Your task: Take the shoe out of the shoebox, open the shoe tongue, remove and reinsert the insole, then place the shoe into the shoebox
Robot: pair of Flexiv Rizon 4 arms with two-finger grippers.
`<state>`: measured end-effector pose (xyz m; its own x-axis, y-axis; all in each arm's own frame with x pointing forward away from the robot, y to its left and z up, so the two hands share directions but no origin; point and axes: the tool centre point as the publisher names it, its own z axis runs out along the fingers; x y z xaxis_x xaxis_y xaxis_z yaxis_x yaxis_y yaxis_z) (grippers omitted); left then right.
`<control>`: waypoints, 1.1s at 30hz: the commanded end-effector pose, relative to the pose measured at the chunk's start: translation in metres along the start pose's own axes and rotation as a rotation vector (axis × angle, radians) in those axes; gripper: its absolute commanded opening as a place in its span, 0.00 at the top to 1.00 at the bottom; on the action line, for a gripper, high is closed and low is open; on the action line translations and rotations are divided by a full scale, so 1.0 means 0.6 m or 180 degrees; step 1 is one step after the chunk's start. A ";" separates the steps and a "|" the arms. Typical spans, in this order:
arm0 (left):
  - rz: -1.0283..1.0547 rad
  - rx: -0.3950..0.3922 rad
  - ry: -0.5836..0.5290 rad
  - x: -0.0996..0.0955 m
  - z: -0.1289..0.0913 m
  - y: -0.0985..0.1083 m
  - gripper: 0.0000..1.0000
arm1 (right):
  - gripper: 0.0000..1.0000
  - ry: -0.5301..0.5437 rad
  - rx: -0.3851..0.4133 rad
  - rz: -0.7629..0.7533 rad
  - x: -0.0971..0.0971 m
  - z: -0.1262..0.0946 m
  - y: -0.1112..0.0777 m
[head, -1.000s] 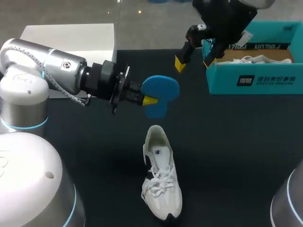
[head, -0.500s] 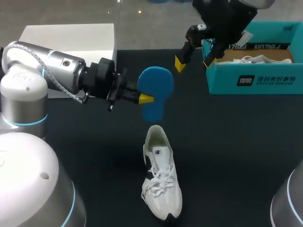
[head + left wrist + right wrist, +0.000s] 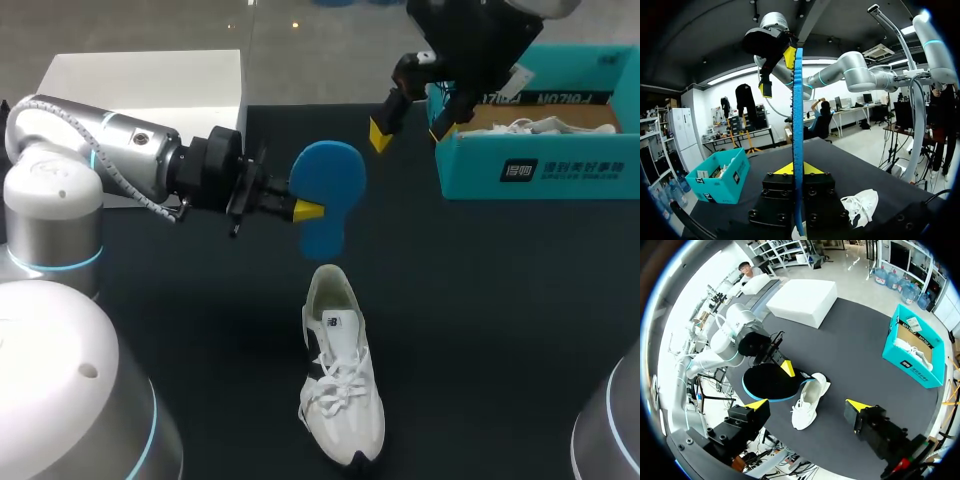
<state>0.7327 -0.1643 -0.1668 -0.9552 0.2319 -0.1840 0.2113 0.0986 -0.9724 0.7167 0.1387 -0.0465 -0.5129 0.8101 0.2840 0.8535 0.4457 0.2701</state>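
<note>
White lace-up sneaker [image 3: 340, 370] with a dark side stripe: lying on its sole on the black desk [image 3: 500, 320], around the middle of the near edge. Its toe points toward that edge and its open heel end toward the far edge; the tongue is drawn up and the laces lie loosely over the forefoot.

Blue foam insole [image 3: 325, 195]: held in the air over the middle of the desk, beyond the heel of the sneaker and apart from it in the head view. It stands on edge between the fingers, seen in the left wrist view as a thin blue strip.

Left gripper [image 3: 308, 210]: closed on the insole, one yellow tip on each face, the arm reaching in level from the left edge.

Right gripper [image 3: 410, 130]: fingers spread apart with nothing between them, hanging high over the far part of the desk, just beside the left wall of the shoebox.

Teal cardboard shoebox [image 3: 540, 170]: at the far right corner, lid off, with a second white shoe [image 3: 535, 125] lying inside.

White rectangular block [image 3: 150, 80]: at the far left corner, behind the left arm.
</note>
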 end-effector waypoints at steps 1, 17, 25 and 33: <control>-0.0001 -0.0008 -0.0005 0.000 0.002 -0.001 1.00 | 0.00 -0.0005 0.0007 0.0005 0.000 0.001 0.002; -0.0622 0.0130 0.0095 -0.030 -0.008 0.002 1.00 | 0.00 -0.0005 0.0007 0.0005 0.000 0.001 0.002; -0.1255 0.0103 0.0239 -0.045 -0.007 0.004 1.00 | 0.00 -0.0005 0.0007 0.0005 0.000 0.001 0.002; -0.1841 0.0096 0.0239 -0.058 -0.004 0.008 1.00 | 0.00 -0.0005 0.0007 0.0005 0.000 0.001 0.002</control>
<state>0.7627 -0.1685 -0.1641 -0.8999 0.2112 0.3815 -0.3404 0.2065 -0.9173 0.7168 0.1388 -0.0465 -0.5129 0.8102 0.2837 0.8535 0.4458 0.2698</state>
